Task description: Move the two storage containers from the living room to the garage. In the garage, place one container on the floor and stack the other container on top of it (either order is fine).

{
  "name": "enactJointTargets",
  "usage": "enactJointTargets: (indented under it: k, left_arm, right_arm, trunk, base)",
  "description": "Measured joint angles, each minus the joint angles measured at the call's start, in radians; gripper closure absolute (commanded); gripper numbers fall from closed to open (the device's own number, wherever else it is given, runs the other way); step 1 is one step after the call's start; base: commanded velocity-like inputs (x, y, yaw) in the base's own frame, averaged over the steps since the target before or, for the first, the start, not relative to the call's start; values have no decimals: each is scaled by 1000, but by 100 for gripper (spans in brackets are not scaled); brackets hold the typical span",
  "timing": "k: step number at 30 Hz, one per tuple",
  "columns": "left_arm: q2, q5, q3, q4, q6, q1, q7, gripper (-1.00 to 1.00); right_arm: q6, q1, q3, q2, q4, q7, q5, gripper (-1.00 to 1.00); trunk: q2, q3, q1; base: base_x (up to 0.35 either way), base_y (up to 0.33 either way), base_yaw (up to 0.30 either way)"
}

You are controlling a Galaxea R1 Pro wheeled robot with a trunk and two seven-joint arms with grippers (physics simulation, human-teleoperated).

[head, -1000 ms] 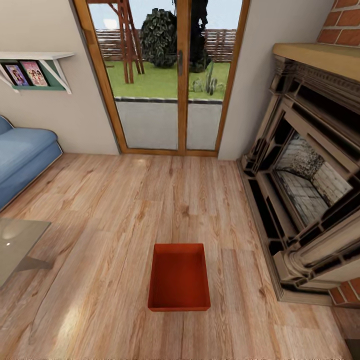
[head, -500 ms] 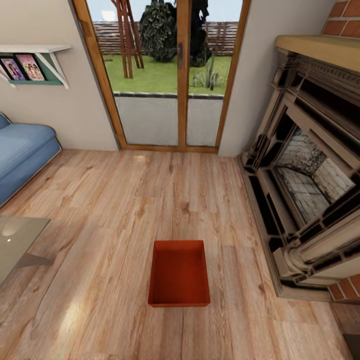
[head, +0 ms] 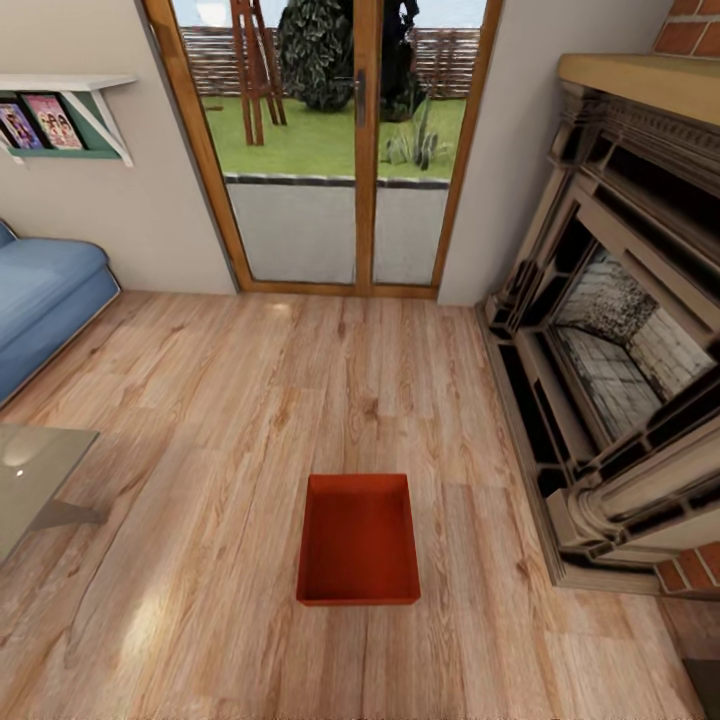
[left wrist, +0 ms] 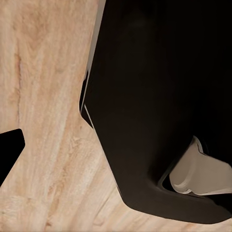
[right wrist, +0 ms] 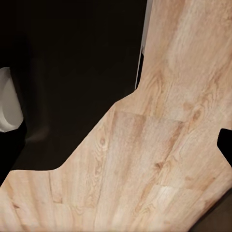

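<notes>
1. Black body shell, smooth and matt, with rounded corners, seen in the left wrist view.
2. Pale grey rounded part set in it.
3. Black shell with white part in the right wrist view.

Both your arms hang low with the wrists turned downward. Beside the left wrist stands your black base, a pale rounded part tucked against it, and one dark left fingertip pokes in. By the right wrist a right fingertip shows likewise. How far either pair of jaws stands apart cannot be told.
</notes>
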Motion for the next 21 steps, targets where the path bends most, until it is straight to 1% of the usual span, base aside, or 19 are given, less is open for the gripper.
enactJointTargets:
  k: [21]
  left_arm:
    - [0,0,0,0,0,0,0,-100]
  right_arm:
    - [-4,0,2,-1,0,1,3,-100]
  trunk:
    - [0,-34,0]
  base:
    - [0,0,0]
